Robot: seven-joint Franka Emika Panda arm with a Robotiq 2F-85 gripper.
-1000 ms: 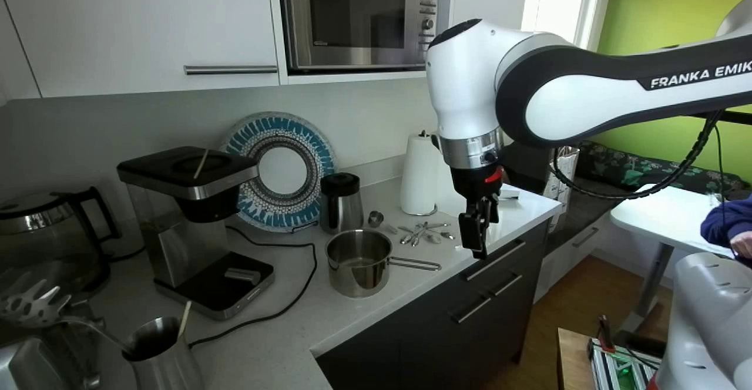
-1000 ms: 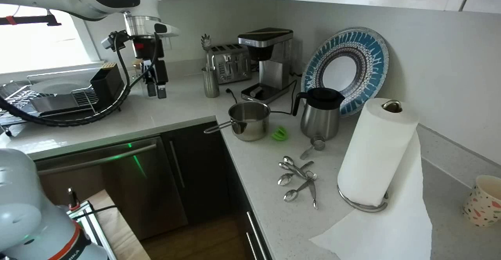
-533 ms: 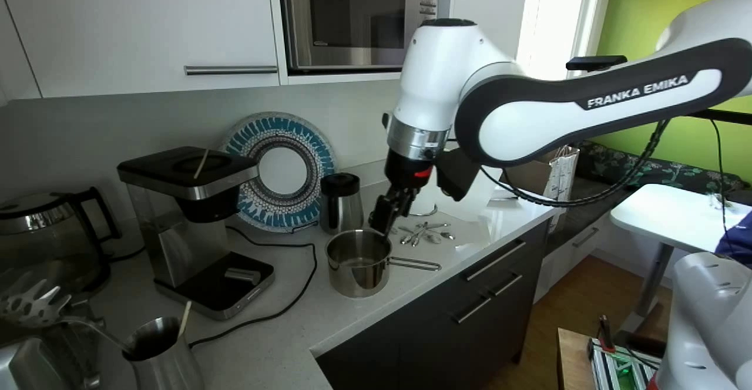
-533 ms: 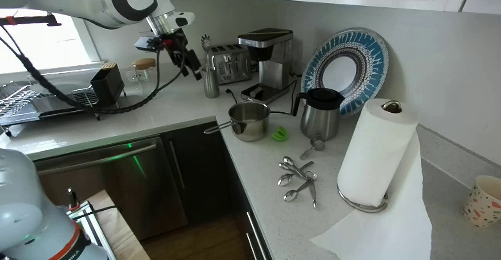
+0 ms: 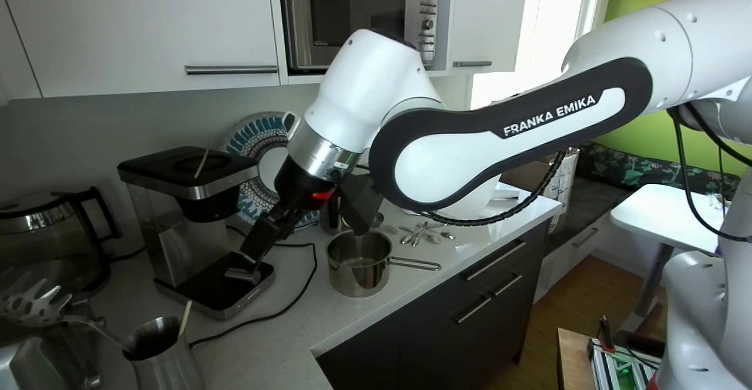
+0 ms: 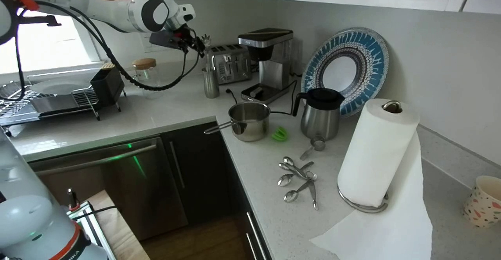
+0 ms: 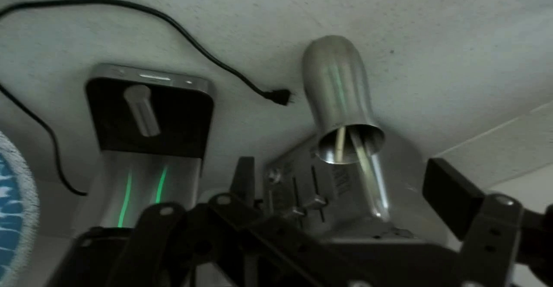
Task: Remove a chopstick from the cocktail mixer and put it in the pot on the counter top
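Observation:
The cocktail mixer (image 5: pixel 167 363) is a shiny steel cup at the counter corner; it also shows in an exterior view (image 6: pixel 211 84) and the wrist view (image 7: pixel 337 79). A pale chopstick (image 5: pixel 185 318) leans out over its rim; in the wrist view the chopstick (image 7: pixel 340 144) shows in the mouth. A longer shiny utensil (image 7: pixel 370 179) sticks out beside it. The steel pot (image 5: pixel 357 266) stands on the counter, seen in both exterior views (image 6: pixel 252 125). My gripper (image 5: pixel 251 254) is tilted, open and empty, apart from the mixer; in the wrist view its fingers (image 7: pixel 345 185) spread either side of the utensil.
A coffee machine (image 5: pixel 194 249) stands by the gripper, with a pale stick (image 5: pixel 201 164) on its top. A toaster (image 6: pixel 231 64) stands behind the mixer. A black cord (image 5: pixel 311 272), jug (image 6: pixel 321 113), spoons (image 6: pixel 299 177) and paper roll (image 6: pixel 377 154) are on the counter.
The arm has swung from beside the spoons, past the pot, to near the coffee machine and closer to the mixer. The gripper has tilted. The mixer, chopstick and pot have not moved.

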